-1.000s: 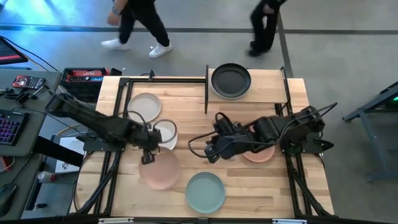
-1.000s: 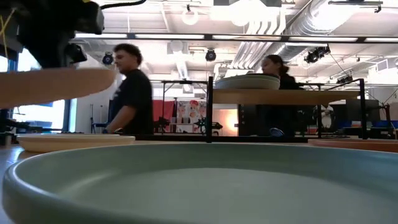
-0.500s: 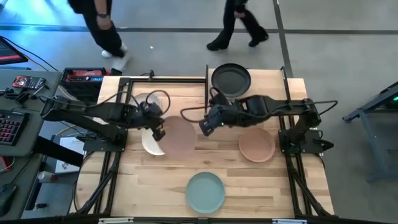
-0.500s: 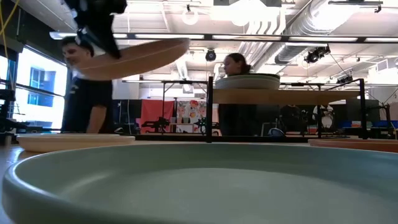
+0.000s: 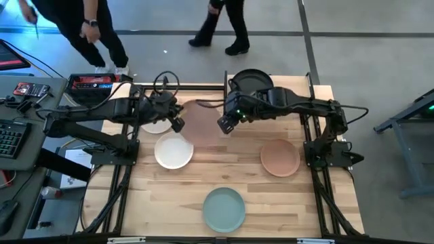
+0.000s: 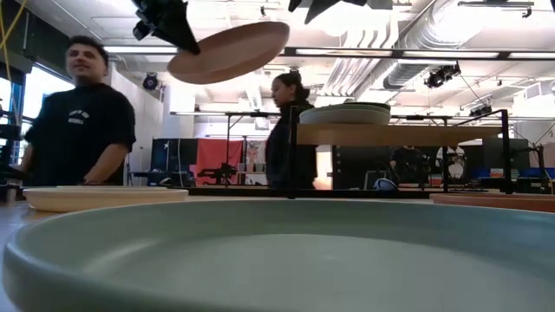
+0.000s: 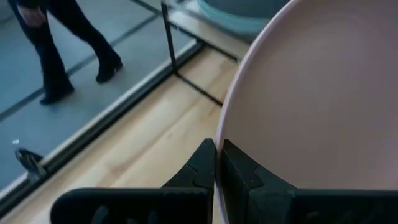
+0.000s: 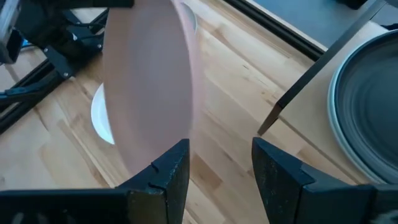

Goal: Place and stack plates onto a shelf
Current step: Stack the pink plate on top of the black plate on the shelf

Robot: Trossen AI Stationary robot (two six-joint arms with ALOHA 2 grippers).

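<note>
The left gripper's (image 7: pixel 216 163) jaws are clamped on the rim of a pale pink plate (image 5: pixel 200 120), held tilted in the air above the bench (image 5: pixel 244 175). At the plate's far edge, the right gripper's (image 8: pixel 214 163) jaws stand part open, facing it. Past them the shelf (image 5: pixel 298 102) carries a dark plate (image 5: pixel 251 85). Under the left jaws lies a white plate (image 5: pixel 173 150); a salmon plate (image 5: pixel 280 157) and a grey-green plate (image 5: pixel 224 208) lie farther off.

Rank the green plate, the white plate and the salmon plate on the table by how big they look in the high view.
1. Green plate, marginally largest.
2. Salmon plate and white plate: too close to rank.
All three look nearly alike from above.
</note>
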